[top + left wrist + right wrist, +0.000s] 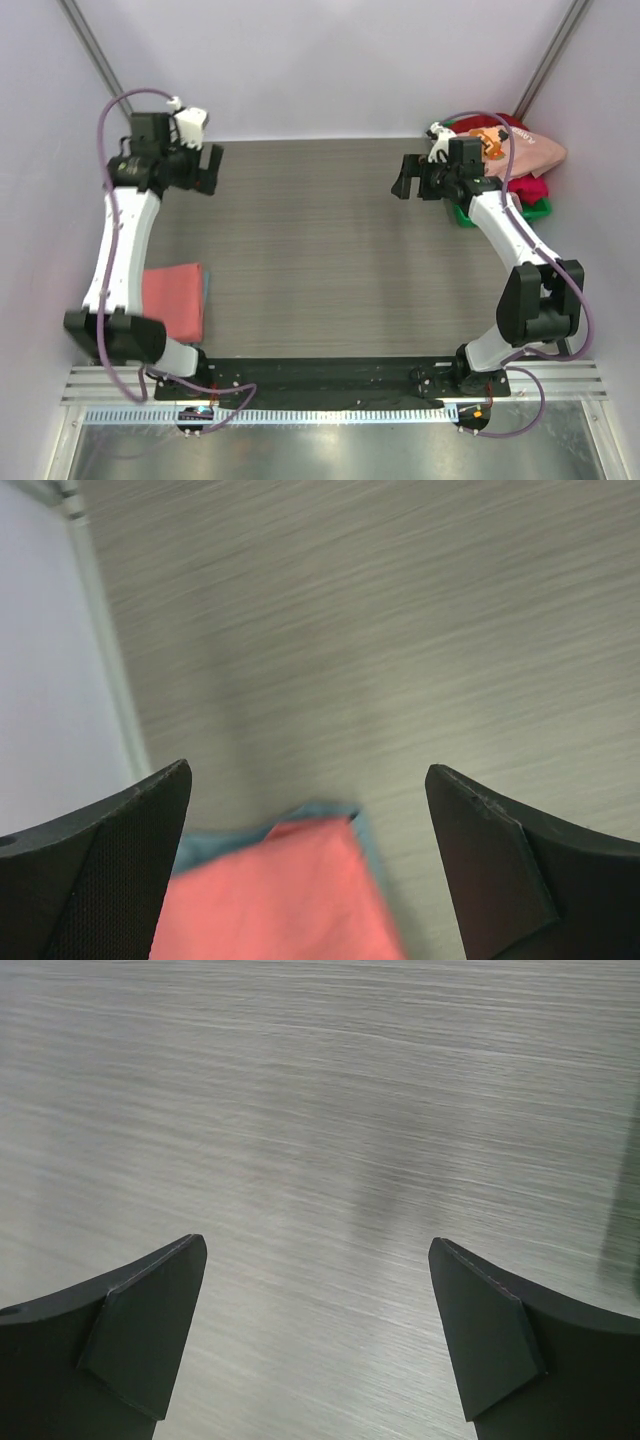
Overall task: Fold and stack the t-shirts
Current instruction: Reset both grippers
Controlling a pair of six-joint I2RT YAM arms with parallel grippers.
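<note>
Salmon-red folded t-shirt point(173, 300) lies on a grey-blue t-shirt point(215, 848), bench point(320, 250) near-left. Light pink printed t-shirt point(535, 152) and crimson t-shirt point(528, 189) heap in the green plastic bin point(538, 211). My left jaws and right jaws: released, empty. Cloth likely light, limp; pinch shoulders.

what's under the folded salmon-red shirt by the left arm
A grey-blue cloth layer shows as a thin border along two edges of the folded salmon-red t-shirt. The rest is covered, so anything deeper cannot be seen.

Salmon-red tee point(173, 300), grey-blue tee point(220, 838), pink tee point(545, 152) with orange print, crimson tee point(527, 188), green bin point(463, 215), grey-streaked table point(320, 250)
</note>
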